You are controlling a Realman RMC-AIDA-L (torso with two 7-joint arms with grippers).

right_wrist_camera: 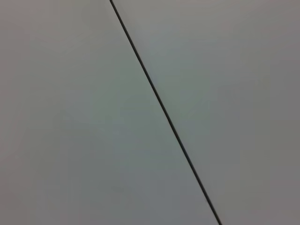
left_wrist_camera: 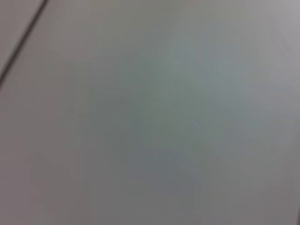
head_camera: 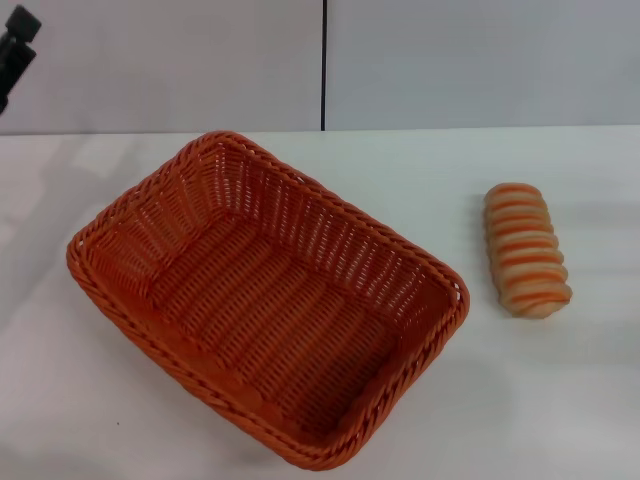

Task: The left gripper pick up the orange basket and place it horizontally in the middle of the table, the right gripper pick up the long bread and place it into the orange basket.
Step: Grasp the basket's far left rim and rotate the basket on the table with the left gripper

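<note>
My left gripper (head_camera: 15,50) sits far-left, well apart from the skewed basket (head_camera: 265,300) (finger opening: cannot tell). Bread (head_camera: 526,250) right of basket. Wrist views: only grey panels.

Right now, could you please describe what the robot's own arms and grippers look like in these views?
Only a small part of the left gripper shows, at the head view's upper left corner: black, blocky and angular, with no cables or markings visible. The right gripper is not in view, and neither wrist view shows any fingers, only a pale surface with a dark seam.
</note>
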